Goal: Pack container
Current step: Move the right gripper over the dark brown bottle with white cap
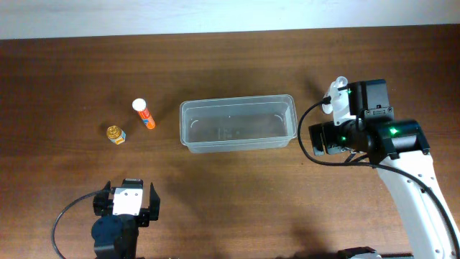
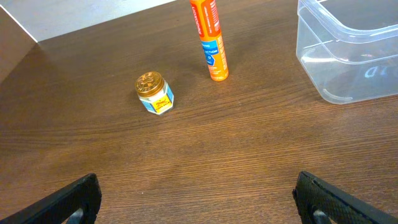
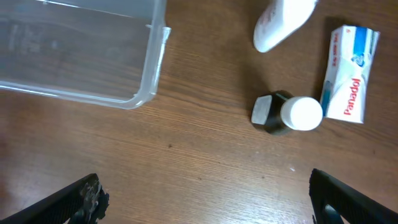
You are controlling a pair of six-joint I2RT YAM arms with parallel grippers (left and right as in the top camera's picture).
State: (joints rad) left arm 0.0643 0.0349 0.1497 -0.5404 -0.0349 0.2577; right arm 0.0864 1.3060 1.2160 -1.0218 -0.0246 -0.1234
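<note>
Wooden table [image 1: 237,208], container [image 1: 237,124] near right fingers [image 3: 81,198], far from left fingers [image 2: 74,200]

The one word I can read is "Panadol", in red along the white-and-blue box [image 3: 348,74] lying on the tabletop, at the right of my right wrist's view. Print on the orange tube [image 2: 210,38] and the gold-lidded jar [image 2: 153,93], and the moulded marks in the container [image 2: 317,68], are too small or faint to read.

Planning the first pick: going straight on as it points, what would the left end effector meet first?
Probably the orange tube, if it clears the table; the gold-lidded jar sits left.
</note>
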